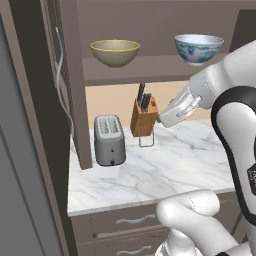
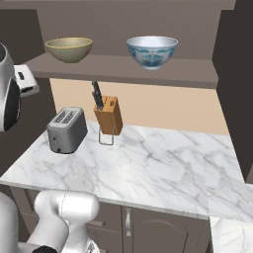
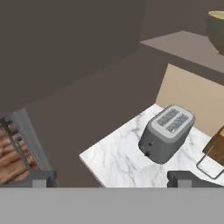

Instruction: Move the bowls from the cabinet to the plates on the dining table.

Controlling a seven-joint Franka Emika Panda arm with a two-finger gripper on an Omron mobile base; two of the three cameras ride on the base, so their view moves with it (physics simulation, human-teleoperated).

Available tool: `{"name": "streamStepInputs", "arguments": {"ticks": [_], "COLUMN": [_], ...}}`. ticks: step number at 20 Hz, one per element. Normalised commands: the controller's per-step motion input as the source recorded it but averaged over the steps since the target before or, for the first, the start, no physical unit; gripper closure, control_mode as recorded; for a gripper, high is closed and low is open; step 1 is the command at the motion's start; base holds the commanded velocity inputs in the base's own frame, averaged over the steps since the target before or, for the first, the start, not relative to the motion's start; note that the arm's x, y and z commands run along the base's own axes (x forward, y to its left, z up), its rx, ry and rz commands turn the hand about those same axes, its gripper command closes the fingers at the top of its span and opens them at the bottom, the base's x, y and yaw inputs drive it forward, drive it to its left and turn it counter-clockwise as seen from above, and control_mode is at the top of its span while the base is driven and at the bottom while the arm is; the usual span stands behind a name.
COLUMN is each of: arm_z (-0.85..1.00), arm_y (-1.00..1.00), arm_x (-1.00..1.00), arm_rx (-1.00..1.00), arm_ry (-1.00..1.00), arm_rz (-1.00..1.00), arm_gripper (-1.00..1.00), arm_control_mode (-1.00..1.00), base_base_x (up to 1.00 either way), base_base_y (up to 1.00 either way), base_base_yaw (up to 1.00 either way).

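Two bowls stand on the open cabinet's shelf [image 1: 150, 70]. The olive-tan bowl [image 1: 115, 52] [image 2: 68, 49] is on the left and the white bowl with a blue pattern [image 1: 198, 48] [image 2: 152, 51] is on the right. My gripper [image 1: 162, 118] hangs in front of the shelf and counter, well short of the knife block and lower than both bowls. In the hand view my gripper [image 3: 113, 178] is open, its tips far apart with nothing between them, and the olive-tan bowl [image 3: 217, 26] peeks in at the top right. The plates and the dining table are out of view.
On the marble counter [image 1: 170, 165] under the shelf stand a grey toaster [image 1: 109, 140] [image 2: 66, 130] [image 3: 167, 132] and a wooden knife block [image 1: 144, 116] [image 2: 108, 115]. The cabinet's open door [image 1: 75, 85] stands at the left. Drawers with wavy pulls [image 1: 135, 220] lie below.
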Motion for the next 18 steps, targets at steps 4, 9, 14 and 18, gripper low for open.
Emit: {"name": "streamStepInputs", "arguments": {"ticks": [4,9,14,18], "arm_z": [-0.08,-0.03,0.00,0.00], "arm_y": [-0.51,-0.56,-0.50,-0.47], "arm_x": [0.01,0.07,0.17,0.18], "arm_rx": [-0.12,-0.11,-0.14,-0.15], "arm_ry": [-0.06,-0.01,0.00,0.00], "arm_rz": [-0.26,-0.25,-0.24,-0.23], "arm_gripper": [-1.00,-1.00,-1.00,-1.00], "arm_control_mode": [-1.00,-1.00,-1.00,-1.00], "base_base_x": [0.00,0.00,0.00,0.00], "base_base_y": [0.00,0.00,0.00,0.00], "base_base_yaw": [0.00,0.00,0.00,0.00]}}
